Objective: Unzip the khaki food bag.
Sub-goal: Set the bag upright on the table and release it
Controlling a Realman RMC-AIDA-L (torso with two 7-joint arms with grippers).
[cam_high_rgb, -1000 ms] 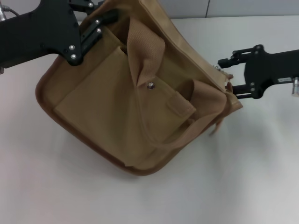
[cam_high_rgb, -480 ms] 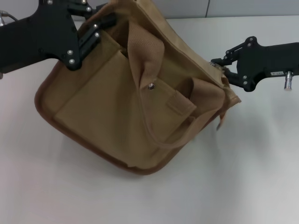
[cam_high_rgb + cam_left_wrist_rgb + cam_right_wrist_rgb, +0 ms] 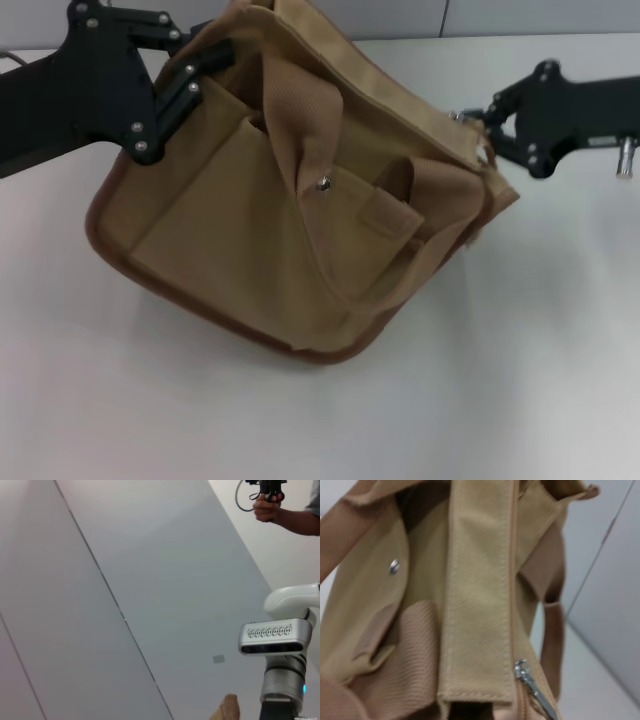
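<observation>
While the right pincer (image 3: 487, 132) sits at the bag's (image 3: 290, 210) three-o'clock corner, its fingers straddle the zipper end; whether they pinch the pull (image 3: 529, 680) I cannot tell. The wrist view shows the silver pull at the zipper's near end, the seam running closed away from it. The left pincer (image 3: 205, 70) is clamped on the bag's eleven-o'clock edge, holding it up above the table (image 3: 520, 380). Judged so, the grasp stage is in hand; next comes a firm pinch, then a pull along the seam toward eleven o'clock.
</observation>
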